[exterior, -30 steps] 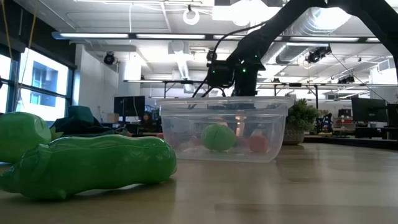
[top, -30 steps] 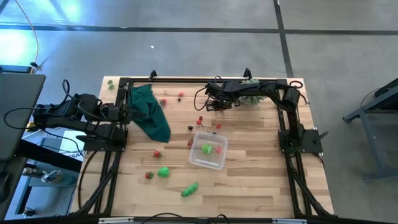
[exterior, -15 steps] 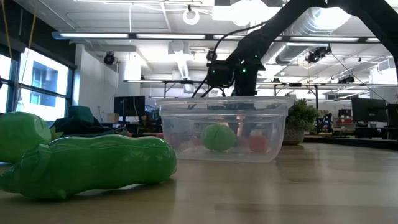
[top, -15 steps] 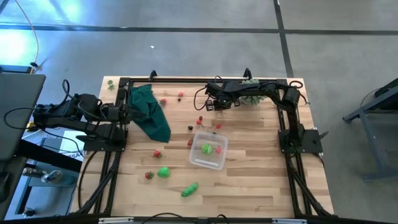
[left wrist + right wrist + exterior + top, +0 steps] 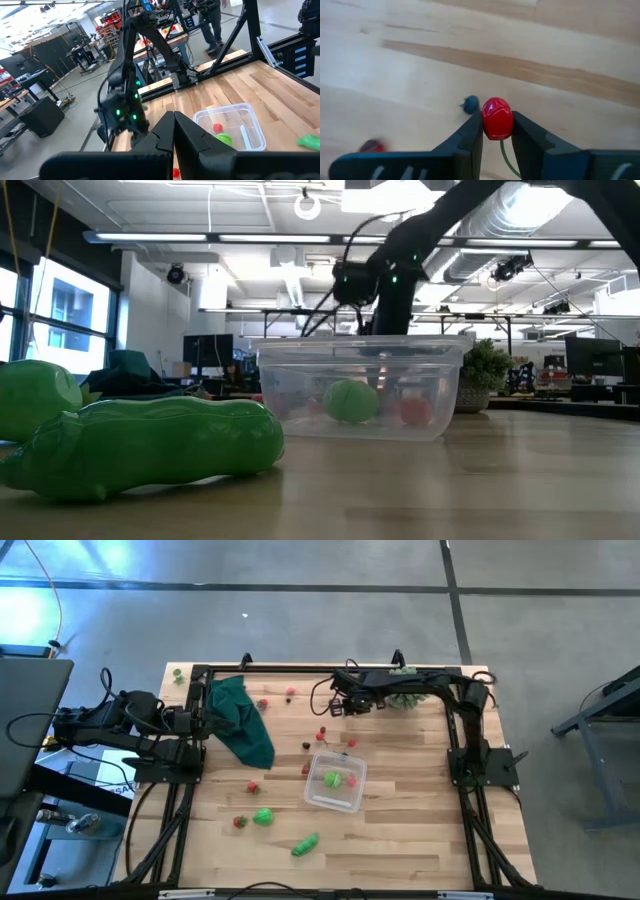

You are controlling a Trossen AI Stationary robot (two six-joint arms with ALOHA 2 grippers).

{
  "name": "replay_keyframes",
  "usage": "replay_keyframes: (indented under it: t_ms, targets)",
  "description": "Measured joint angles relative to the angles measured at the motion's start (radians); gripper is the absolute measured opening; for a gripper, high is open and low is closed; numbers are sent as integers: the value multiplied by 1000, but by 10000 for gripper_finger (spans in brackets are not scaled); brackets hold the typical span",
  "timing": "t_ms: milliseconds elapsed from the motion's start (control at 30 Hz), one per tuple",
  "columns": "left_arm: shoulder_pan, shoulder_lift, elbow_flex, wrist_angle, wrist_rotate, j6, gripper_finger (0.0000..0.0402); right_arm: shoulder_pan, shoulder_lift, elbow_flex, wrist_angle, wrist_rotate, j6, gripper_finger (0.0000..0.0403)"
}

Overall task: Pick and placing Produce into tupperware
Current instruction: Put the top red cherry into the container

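The right gripper (image 5: 497,131), beyond the tupperware (image 5: 335,783), is clamped on a red cherry (image 5: 497,118) with green stem. The left gripper (image 5: 173,131), jaws together, waits beside the dark green cloth (image 5: 240,719).

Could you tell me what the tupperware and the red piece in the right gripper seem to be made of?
The tupperware looks like thin clear plastic: the produce inside shows through its walls. The red piece, pinched in the right gripper, looks like glossy moulded plastic, judging by its bright highlights; it could be rubber.
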Motion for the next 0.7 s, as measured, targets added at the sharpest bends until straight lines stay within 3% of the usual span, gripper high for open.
replay_keyframes:
  t_ms: [200,433,700]
  targets:
    - [0,0,0,0,0,0,1,61,-154,0,-8,30,-40,77]
    - [0,0,0,0,0,0,1,224,-334,0,7,53,-81,77]
    - [0,0,0,0,0,0,1,421,-353,1,-11,44,-43,77]
